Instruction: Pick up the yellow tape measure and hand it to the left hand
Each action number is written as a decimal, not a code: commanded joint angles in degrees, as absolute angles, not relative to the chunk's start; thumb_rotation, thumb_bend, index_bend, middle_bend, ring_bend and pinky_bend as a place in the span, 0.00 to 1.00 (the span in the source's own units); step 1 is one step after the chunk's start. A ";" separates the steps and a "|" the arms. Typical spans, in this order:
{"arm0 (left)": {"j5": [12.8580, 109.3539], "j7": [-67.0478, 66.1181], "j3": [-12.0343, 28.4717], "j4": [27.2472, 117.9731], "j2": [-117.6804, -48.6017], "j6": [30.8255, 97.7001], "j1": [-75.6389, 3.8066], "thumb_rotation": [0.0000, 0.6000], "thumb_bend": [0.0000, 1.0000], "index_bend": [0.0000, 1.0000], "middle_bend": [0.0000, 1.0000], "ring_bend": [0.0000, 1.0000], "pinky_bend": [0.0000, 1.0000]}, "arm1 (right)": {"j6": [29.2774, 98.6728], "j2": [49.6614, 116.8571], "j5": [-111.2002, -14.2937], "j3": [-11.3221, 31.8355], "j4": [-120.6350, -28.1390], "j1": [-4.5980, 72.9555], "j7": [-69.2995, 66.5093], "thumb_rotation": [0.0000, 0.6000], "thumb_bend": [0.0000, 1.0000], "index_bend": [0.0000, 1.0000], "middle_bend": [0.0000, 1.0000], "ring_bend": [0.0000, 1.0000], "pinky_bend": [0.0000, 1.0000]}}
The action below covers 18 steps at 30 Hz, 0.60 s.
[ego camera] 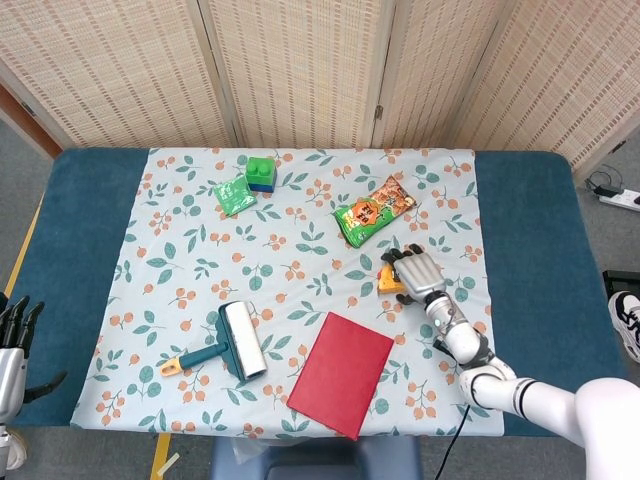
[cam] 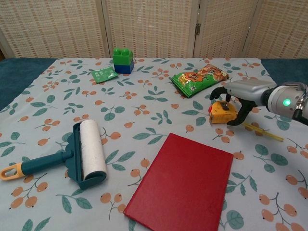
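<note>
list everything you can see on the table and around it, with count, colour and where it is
tape measure: 1, yellow, right side of the cloth, under the right hand, its yellow tape pulled out to the right
snack bag: 1, green and orange, just behind the tape measure
toy block: 1, green on blue, far side of the cloth
small packet: 1, green, beside the toy block
lint roller: 1, white roll, teal frame, near left
book: 1, red, near centre
cloth: 1, pale with leaf and berry print, over the table
table: 1, dark teal
folding screen: 1, woven beige, behind the table
right hand: 1, silver and black, fingers curled around the tape measure
left hand: 1, black fingers, off the near left edge
</note>
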State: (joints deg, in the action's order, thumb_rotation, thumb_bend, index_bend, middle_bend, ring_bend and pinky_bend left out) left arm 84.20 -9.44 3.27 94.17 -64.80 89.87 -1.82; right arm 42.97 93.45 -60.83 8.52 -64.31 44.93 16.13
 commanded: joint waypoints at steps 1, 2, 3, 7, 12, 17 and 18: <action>84.24 -9.46 3.23 94.16 -64.77 90.01 -1.70 1.00 0.15 0.02 0.00 0.00 0.00 | 43.01 93.64 -60.96 8.50 -64.03 44.93 16.03 1.00 0.30 0.25 0.23 0.28 0.12; 84.23 -9.44 3.22 94.17 -64.76 90.05 -1.65 1.00 0.15 0.02 0.00 0.00 0.00 | 43.04 93.69 -60.98 8.50 -63.92 44.93 16.05 1.00 0.30 0.26 0.23 0.28 0.12; 84.18 -9.41 3.20 94.18 -64.74 90.07 -1.58 1.00 0.15 0.02 0.00 0.00 0.00 | 43.04 93.76 -60.97 8.52 -63.80 44.93 16.05 1.00 0.30 0.27 0.23 0.28 0.12; 84.08 -9.34 3.21 94.17 -64.72 90.04 -1.50 1.00 0.15 0.02 0.00 0.00 0.00 | 42.99 93.86 -60.87 8.57 -63.52 44.96 16.18 1.00 0.30 0.29 0.24 0.29 0.13; 84.17 -9.33 3.23 94.19 -64.75 89.96 -1.53 1.00 0.15 0.02 0.00 0.00 0.00 | 42.94 94.15 -60.77 8.70 -63.06 44.97 16.09 1.00 0.30 0.35 0.28 0.33 0.14; 84.80 -8.69 3.53 94.14 -64.86 89.90 -1.98 1.00 0.15 0.02 0.00 0.00 0.00 | 44.20 94.35 -61.47 9.44 -63.25 44.71 14.67 1.00 0.36 0.51 0.40 0.43 0.19; 85.08 -8.40 3.67 94.15 -64.92 89.93 -2.18 1.00 0.15 0.02 0.00 0.00 0.00 | 44.73 94.19 -61.88 9.66 -63.70 44.55 14.01 1.00 0.38 0.53 0.42 0.44 0.20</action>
State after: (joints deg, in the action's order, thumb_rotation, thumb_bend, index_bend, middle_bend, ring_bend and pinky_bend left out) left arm 84.89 -8.60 3.55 94.16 -64.87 89.92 -2.02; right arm 44.10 94.34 -61.39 9.31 -63.19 44.76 14.75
